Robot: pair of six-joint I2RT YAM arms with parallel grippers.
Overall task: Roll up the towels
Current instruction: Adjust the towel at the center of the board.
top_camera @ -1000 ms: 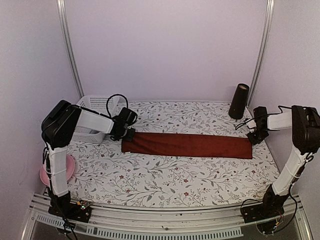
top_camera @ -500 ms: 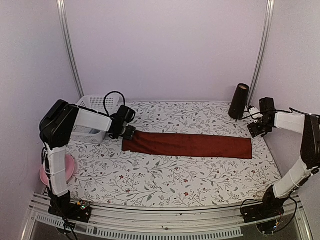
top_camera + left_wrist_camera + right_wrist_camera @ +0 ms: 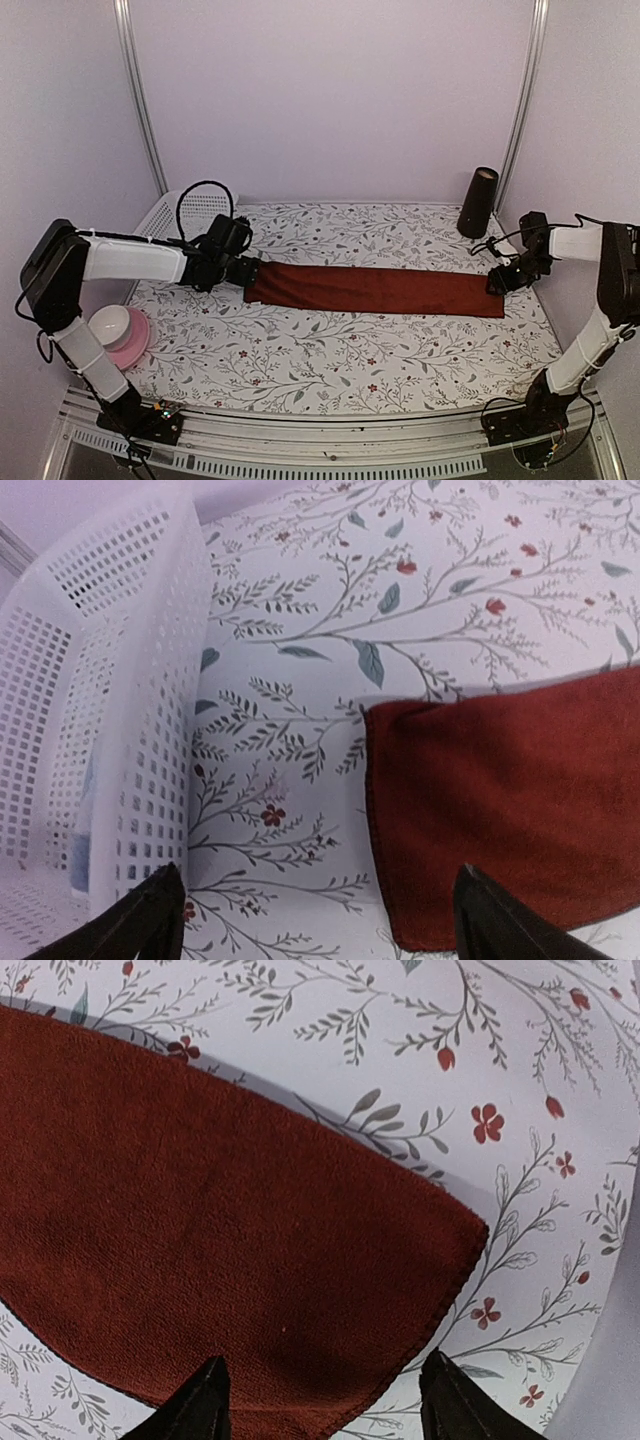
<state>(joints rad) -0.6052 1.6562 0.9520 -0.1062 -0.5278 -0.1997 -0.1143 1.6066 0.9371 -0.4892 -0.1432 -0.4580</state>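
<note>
At far left a pink plate [image 3: 137, 352] sits at the table's edge, and a white basket [image 3: 150, 730] stands on the floral tablecloth [image 3: 330, 350] just beside my left gripper [image 3: 243, 272]. Its fingers are spread wide and hold nothing, and the left wrist view shows the towel's near corner on the cloth between them. The maroon towel [image 3: 375, 290] lies across the middle of the table as a long, flat, narrow strip running almost from one gripper to the other. Behind its right end stands a black cone [image 3: 478, 203], well apart from the cloth. My right gripper [image 3: 497, 284] hovers over the right end, fingers apart and empty, with the rounded hemmed corner directly beneath. I judge the towel to be light, soft and limp, with a napped surface that should cling to itself rather than slide. It will sag and buckle if lifted by a single point, and a loose first turn would probably unroll. I would take one short end at its hem, pinching close to both corners so the edge stays straight, then turn it over onto the strip. The checked towel is not clearly visible in any view.
</note>
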